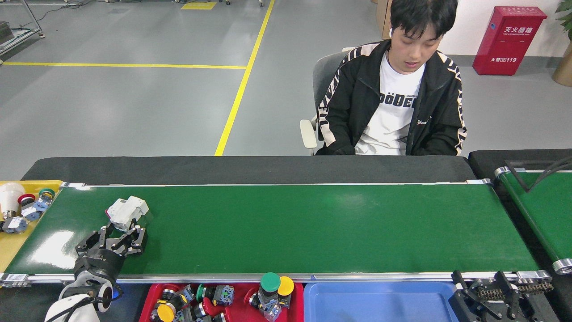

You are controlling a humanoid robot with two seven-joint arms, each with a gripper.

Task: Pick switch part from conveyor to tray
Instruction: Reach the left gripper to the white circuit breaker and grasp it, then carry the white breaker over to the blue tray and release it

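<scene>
1. The white blocky plastic switch part (126, 212) lies on the long glossy dark-green conveyor (290, 228), near its left end.
2. The left gripper (121, 231) has its black fingers (138, 234) closed around the part's near end.
3. The right gripper (487, 290), past the conveyor's near right corner, holds nothing, its fingers spread.
4. The shallow bright-red plastic tray (239, 295), just below the conveyor's near rail, contains assorted push-button switches (270, 290).
</scene>
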